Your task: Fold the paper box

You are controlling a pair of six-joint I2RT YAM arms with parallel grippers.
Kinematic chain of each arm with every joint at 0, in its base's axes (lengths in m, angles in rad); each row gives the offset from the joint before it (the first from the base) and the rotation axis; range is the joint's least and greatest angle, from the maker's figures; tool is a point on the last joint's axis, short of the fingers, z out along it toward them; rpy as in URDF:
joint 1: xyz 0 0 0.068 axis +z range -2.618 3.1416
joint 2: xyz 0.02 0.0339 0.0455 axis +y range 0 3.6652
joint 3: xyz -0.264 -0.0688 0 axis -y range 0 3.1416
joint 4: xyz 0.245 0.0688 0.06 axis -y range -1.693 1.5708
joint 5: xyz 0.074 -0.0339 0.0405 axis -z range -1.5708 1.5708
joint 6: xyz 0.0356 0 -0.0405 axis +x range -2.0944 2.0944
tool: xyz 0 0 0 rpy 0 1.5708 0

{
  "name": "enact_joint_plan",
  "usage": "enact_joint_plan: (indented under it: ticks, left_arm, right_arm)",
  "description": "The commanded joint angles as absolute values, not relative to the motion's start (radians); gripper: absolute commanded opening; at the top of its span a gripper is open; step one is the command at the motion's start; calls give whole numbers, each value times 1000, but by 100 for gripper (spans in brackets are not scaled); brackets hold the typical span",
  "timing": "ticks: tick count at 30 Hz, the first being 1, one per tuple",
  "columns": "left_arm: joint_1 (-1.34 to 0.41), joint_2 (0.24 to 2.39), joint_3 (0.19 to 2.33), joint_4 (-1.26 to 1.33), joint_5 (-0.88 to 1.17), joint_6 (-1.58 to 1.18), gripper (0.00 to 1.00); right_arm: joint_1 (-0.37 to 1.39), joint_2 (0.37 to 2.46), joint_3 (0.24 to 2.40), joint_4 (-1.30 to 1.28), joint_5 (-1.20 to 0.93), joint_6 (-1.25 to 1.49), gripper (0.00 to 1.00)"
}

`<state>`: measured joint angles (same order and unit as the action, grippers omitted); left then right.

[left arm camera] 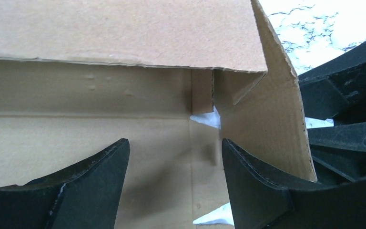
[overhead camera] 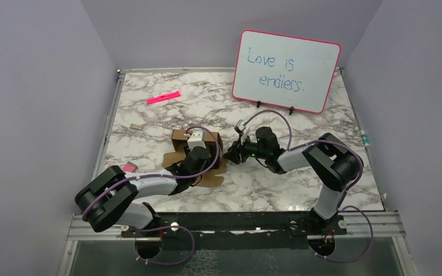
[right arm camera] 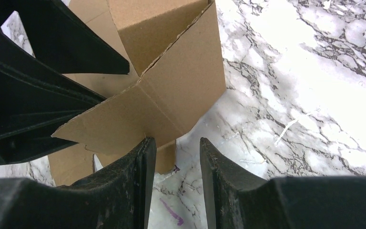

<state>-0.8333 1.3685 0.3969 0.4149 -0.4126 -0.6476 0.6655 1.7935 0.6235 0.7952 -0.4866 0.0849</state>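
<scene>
The paper box (overhead camera: 179, 140) is brown cardboard, partly folded, in the middle of the marble table with flat flaps spread at its front. My left gripper (overhead camera: 206, 154) is open, its fingers reaching into the box over the base panel (left arm camera: 76, 148), with an upright wall (left arm camera: 267, 119) to the right and a flap (left arm camera: 100, 28) above. Nothing is held between its fingers; the gripper (left arm camera: 175, 152) shows this in the left wrist view. My right gripper (overhead camera: 230, 154) is open at the box's right side. Its left fingertip (right arm camera: 145, 148) touches the lower edge of the outer wall (right arm camera: 181, 90); the gap (right arm camera: 174, 143) is empty.
A pink-rimmed whiteboard (overhead camera: 286, 70) stands at the back right. A pink marker (overhead camera: 163, 97) lies at the back left, a small cardboard scrap (overhead camera: 136, 126) left of the box. A pink item (overhead camera: 129, 167) sits by the left arm. A purple mark (right arm camera: 171, 212) is on the table.
</scene>
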Motion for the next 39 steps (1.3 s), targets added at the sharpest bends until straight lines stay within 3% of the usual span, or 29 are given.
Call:
enact_joint_plan:
  ticks: [1,15,27,34,39]
  left_arm:
    - [-837,1281,447,244,-457,-671,72]
    - [-789,1018,575,-49,-495,-671,69]
    - [-442,950,624,-73,-564,-582,75]
    - [-221,1025,566,76,-366,-574,76]
    - [-158,1130,584,121,-205,-570,81]
  right_arm:
    - [663,1816,657,814,-522,55,44]
    - [664,1824,679,795,-521,41,44]
    - [664,1824,700,760,-531,28,45]
    - [664,1833,717,751,-534,12,47]
    - [664,1829,726,751,-519,-5,49]
